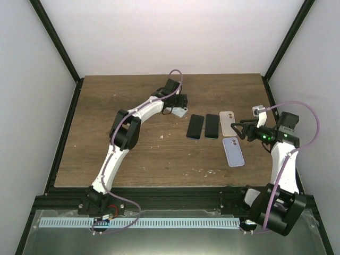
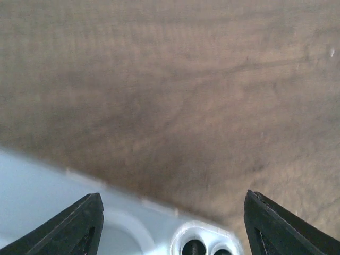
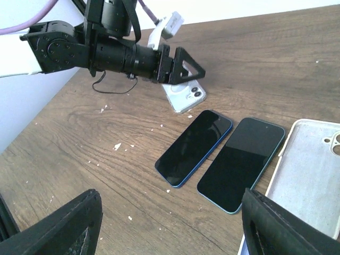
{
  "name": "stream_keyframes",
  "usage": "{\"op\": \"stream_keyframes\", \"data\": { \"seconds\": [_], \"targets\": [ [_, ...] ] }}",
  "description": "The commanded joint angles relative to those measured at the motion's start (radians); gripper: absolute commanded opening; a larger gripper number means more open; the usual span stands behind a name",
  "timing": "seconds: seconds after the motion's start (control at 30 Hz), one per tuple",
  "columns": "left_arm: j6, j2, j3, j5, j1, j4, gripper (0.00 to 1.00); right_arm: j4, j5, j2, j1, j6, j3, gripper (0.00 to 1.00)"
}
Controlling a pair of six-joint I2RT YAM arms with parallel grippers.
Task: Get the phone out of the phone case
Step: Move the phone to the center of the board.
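The left wrist view alone showed the cased phone (image 2: pixel 48 191) close up, pale back and lenses upward, lying below the widely spread, empty fingers of the left hand (image 2: pixel 172 195). The right wrist view added a blue-edged phone (image 3: pixel 194 147), a second phone (image 3: pixel 241 162) and an empty case (image 3: pixel 308 164), with the right hand (image 3: pixel 170 192) wide and holding nothing. The cased phone lay far-centre, lens end toward the right arm, its long axis mostly hidden. The worktop (image 1: pixel 106 133) was brown wood and the walls (image 1: pixel 159 32) were white.
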Motion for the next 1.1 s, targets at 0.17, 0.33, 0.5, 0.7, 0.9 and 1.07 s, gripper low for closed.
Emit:
{"op": "stream_keyframes", "data": {
  "seconds": [0.17, 0.33, 0.5, 0.7, 0.9, 1.07],
  "targets": [
    [-0.033, 0.22, 0.388, 0.154, 0.024, -0.085, 0.74, 0.03, -0.001, 0.05, 0.009, 0.027, 0.015, 0.73],
    [-0.163, 0.214, 0.305, 0.132, 0.052, -0.102, 0.7, 0.066, 0.121, 0.11, 0.07, 0.032, 0.045, 0.77],
    [-0.204, 0.154, 0.198, 0.088, 0.078, -0.133, 0.87, 0.047, 0.181, 0.245, 0.122, 0.044, 0.151, 0.76],
    [-0.17, 0.061, 0.073, 0.049, 0.089, -0.272, 0.93, 0.034, 0.318, 0.455, 0.293, 0.053, 0.332, 0.76],
    [-0.193, -0.222, -0.443, 0.069, 0.092, -0.093, 0.91, -0.023, 0.307, 0.632, 0.405, 0.097, 0.515, 0.75],
    [-0.178, -0.427, -0.736, 0.134, 0.084, -0.026, 0.88, -0.016, 0.282, 0.63, 0.44, 0.113, 0.504, 0.75]
  ]
}}
